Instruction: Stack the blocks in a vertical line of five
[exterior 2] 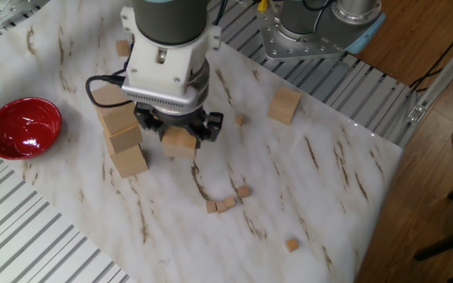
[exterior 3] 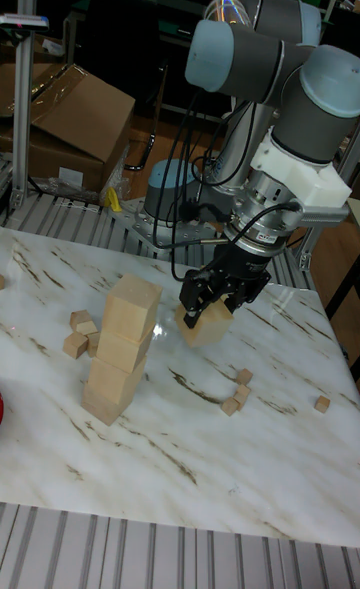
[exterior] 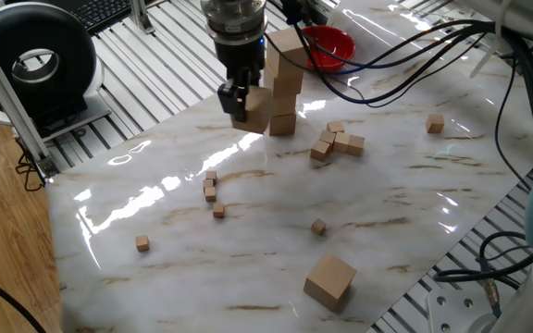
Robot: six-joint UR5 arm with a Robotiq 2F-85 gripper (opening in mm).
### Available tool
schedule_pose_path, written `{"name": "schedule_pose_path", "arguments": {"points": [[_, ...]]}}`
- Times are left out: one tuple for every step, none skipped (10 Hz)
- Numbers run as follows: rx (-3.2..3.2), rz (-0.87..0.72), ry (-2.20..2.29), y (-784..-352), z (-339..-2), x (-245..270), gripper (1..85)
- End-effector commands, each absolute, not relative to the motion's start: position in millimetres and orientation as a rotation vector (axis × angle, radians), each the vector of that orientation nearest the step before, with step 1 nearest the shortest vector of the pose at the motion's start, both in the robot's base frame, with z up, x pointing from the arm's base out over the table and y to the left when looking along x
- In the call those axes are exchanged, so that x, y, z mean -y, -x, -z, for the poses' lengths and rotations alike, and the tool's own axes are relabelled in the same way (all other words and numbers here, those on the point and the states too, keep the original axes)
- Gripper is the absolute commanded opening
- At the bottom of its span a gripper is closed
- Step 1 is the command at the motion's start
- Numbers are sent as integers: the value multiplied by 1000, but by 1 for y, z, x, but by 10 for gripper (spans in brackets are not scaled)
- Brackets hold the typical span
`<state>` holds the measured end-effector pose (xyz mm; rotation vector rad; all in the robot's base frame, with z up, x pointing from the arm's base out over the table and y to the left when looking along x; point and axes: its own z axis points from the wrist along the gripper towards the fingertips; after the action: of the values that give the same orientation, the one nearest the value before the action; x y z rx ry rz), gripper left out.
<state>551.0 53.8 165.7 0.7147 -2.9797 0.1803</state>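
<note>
Table: a shiny white marble top (exterior: 276,231) with brown streaks. All the blocks but the held one sit on it.

Robot arm: a big grey and blue arm (exterior 3: 270,59) that leans over the table from the back in the tall fixed view.

Gripper: the gripper (exterior 3: 218,301) points down, and its two black fingers (exterior 2: 149,128) are pressed tight on a big block from two sides.

Held block: the held block (exterior 3: 205,324) is a plain tan wooden cube. It is tilted and up off the table, just beside the tower, about level with the tower's upper half.

Tower: the tower (exterior 3: 120,349) has four big blocks, one on top of the other. They are turned a bit, so the corners do not line up. The tower leans a little.

Lone block: the lone block (exterior: 329,280) is one more big cube, sitting flat near the table edge, well apart from the tower.

Red bowl: the red bowl (exterior 2: 22,127) sits near the tower, at the table's edge.

Tiny cubes: a small pile of tiny cubes (exterior: 336,142) lies near the tower. Three more (exterior: 211,185) sit close in a row. A few single ones (exterior: 142,242) are spread around the table.
</note>
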Motion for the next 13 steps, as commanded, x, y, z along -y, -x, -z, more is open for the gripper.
{"name": "schedule_pose_path", "arguments": {"points": [[2962, -223, -674, -546, -168, -45, 383], [2970, -202, -685, -548, -168, -49, 383], [2989, -144, -685, -549, -166, -59, 383], [3001, -109, -684, -551, -166, -66, 390], [3009, -77, -679, -550, -178, -71, 390], [3008, -66, -689, -549, -194, -71, 390], [3002, -68, -719, -547, -211, -66, 390], [3001, -61, -734, -547, -226, -61, 390], [3006, -49, -745, -548, -240, -53, 390], [3016, -6, -744, -546, -253, -52, 390], [3029, 53, -741, -539, -269, -58, 390], [3036, 33, -767, -532, -284, -54, 387], [3027, -26, -822, -529, -295, -40, 383]]}}
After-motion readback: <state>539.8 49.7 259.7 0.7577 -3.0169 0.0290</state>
